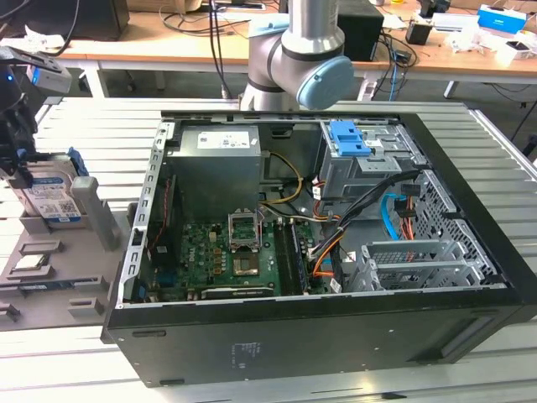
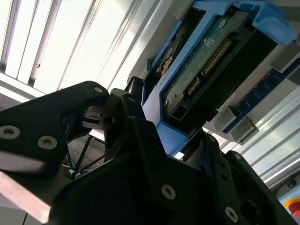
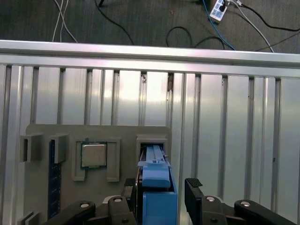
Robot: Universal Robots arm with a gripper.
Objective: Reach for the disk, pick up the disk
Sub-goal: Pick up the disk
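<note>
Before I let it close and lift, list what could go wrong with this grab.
In the first wrist view the gripper straddles the disk off-centre, with a gap at one finger; closing may shove it sideways. The disk stands in the same holder as a chip; if it binds, lifting might drag the holder and jolt the chip.

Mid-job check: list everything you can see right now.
silver-grey metal hard drive disk with blue side rails: one, standing on edge in the tray, exterior view's left
flat grey plastic parts tray: one, on the table beside the case
small flat grey chip: one, in a tray pocket
open black computer case: one, mid-table
green motherboard: one, inside the case
blue plastic latch: one, on the case's grey drive cage
slatted aluminium table: one, silver
robot arm: one, grey, behind the case
gripper: one, black, fingers open either side of the disk
</note>
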